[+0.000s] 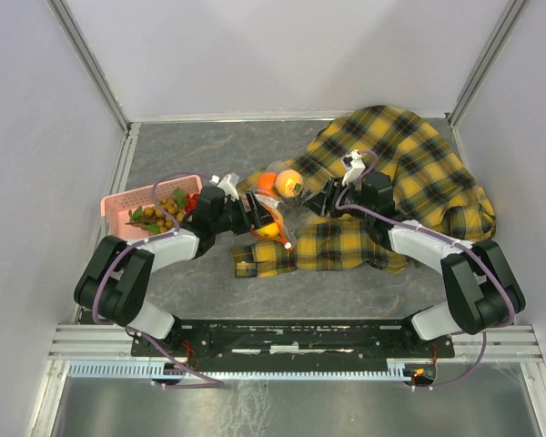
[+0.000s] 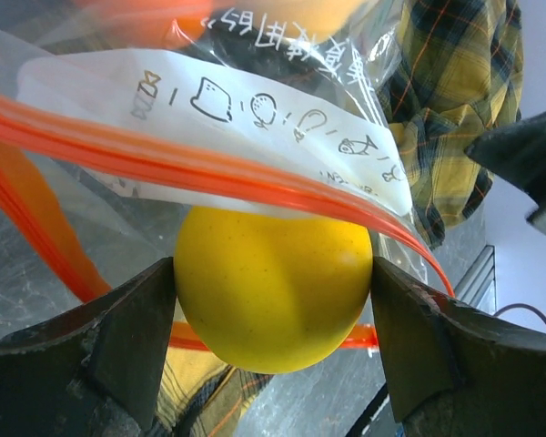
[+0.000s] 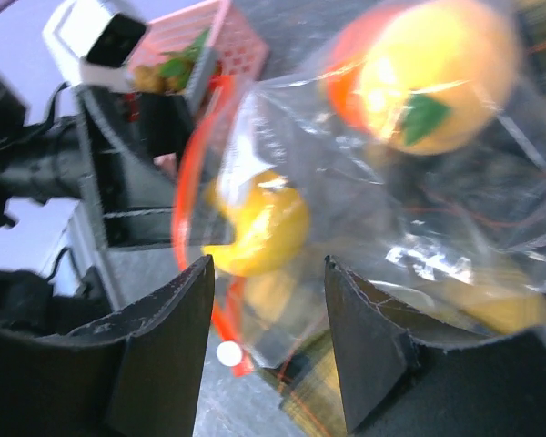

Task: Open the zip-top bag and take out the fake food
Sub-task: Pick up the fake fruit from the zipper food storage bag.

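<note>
Looking down in the top external view, the left gripper [image 1: 257, 221] is seen clenched on a yellow fruit [image 1: 269, 231] at the mouth of the zip-top bag [image 1: 287, 208]. The bag is lying at the edge of the plaid cloth [image 1: 409, 164] on the desk [image 1: 209, 155]. An orange fruit [image 1: 289, 183] is inside it. The right gripper [image 1: 325, 198] is placed just beside the bag's far side. A grape bunch [image 1: 164, 215] is in the pink basket [image 1: 141, 191].

In the left wrist view, the yellow fruit is grasped between both jaws, under the red-orange zip strip [image 2: 164, 159] and the white label [image 2: 218, 109].

In the right wrist view, the jaws are released and apart, and the bag's clear plastic is seen in the gap.
</note>
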`<state>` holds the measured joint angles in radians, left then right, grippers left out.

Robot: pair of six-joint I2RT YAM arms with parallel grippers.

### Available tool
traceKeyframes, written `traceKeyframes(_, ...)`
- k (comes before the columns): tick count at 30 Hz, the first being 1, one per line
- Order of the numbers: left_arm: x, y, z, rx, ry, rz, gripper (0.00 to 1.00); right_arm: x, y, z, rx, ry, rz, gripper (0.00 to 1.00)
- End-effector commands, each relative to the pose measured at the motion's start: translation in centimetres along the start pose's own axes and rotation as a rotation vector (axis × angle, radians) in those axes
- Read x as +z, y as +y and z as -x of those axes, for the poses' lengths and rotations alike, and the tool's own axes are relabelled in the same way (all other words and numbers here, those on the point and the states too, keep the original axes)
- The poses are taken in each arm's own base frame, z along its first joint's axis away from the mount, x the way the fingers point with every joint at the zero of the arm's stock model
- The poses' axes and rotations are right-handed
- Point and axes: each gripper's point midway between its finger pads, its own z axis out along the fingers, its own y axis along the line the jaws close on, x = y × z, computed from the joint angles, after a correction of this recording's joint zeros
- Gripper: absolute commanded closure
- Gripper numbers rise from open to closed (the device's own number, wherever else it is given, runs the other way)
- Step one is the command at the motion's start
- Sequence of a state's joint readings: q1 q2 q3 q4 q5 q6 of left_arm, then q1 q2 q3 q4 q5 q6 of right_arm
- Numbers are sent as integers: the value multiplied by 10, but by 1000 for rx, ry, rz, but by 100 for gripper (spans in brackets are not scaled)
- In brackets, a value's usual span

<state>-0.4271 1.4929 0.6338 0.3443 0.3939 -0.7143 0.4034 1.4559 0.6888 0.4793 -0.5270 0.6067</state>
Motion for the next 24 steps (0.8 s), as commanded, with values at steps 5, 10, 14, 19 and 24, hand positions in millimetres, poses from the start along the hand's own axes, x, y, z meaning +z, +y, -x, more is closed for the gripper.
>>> traceKeyframes(5, -17, -10, -2, 62, 13, -18, 89, -5, 90, -14, -247, 52, 322, 35)
traceKeyframes(10, -23, -13, -2, 59, 9, -22, 89, 3, 80, -31, -337, 138, 171, 33)
traceKeyframes(14, -25, -16, -2, 57, 7, -30, 89, 4, 72, -33, -368, 163, 80, 37)
traceKeyframes(19, -28, -18, -2, 62, 9, -33, 89, 8, 68, -38, -395, 193, 9, 40)
traceKeyframes(24, -30, -19, -3, 62, 13, -37, 89, 13, 74, -43, -401, 206, 12, 41)
